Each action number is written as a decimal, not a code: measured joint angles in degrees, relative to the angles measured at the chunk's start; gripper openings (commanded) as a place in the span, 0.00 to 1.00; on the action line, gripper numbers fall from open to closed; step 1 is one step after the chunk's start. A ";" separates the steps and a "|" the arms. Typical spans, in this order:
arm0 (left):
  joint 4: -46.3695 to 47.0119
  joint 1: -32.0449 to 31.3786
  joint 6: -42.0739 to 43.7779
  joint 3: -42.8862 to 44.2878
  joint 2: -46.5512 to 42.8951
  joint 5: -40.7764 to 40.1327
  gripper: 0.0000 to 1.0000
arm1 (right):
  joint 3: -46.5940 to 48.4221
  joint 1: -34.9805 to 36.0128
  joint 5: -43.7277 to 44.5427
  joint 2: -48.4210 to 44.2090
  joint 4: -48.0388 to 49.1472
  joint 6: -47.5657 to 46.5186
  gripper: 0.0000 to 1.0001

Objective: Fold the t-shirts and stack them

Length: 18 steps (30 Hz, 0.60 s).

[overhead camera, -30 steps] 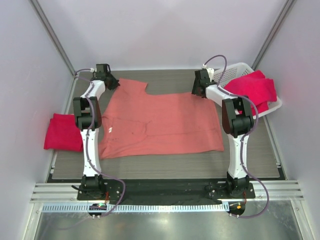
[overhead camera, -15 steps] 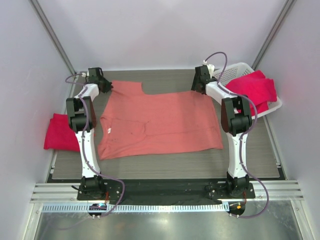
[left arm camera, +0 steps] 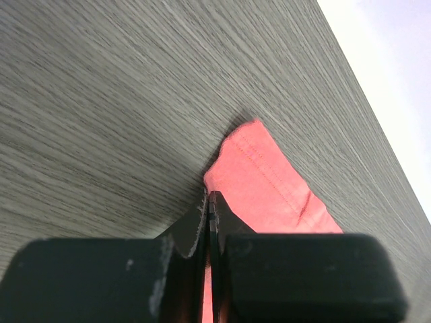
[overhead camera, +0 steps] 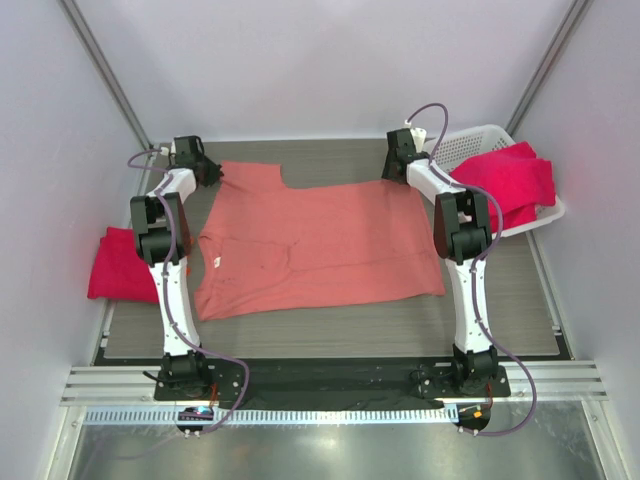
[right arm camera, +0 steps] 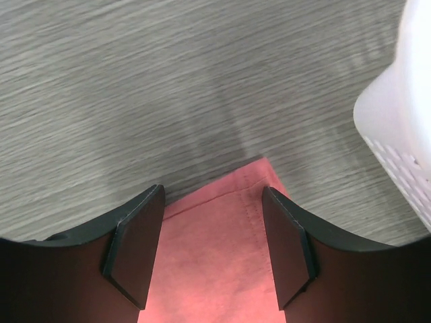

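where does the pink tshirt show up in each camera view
Top external: the salmon-pink t-shirt lies spread flat mid-table, between the two arms.
Left wrist: only one corner shows, centre-right, pinched in the shut left pincer.
Right wrist: another corner shows at bottom centre, between the fingers of the open right pincer.
Shared landmark: the grey wood-grain table.
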 measured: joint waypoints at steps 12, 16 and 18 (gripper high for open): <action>0.39 -1.27 1.64 -1.11 -0.92 -2.36 0.00 | 3.54 -1.25 2.80 2.03 -2.95 0.85 0.05; 0.31 -2.71 3.54 -0.81 -0.96 -3.30 0.00 | 3.54 -1.20 3.17 2.03 -2.93 1.18 0.01; 0.31 -3.61 4.50 -0.57 -0.96 -3.72 0.00 | 3.52 -1.09 3.48 2.01 -2.91 1.18 0.01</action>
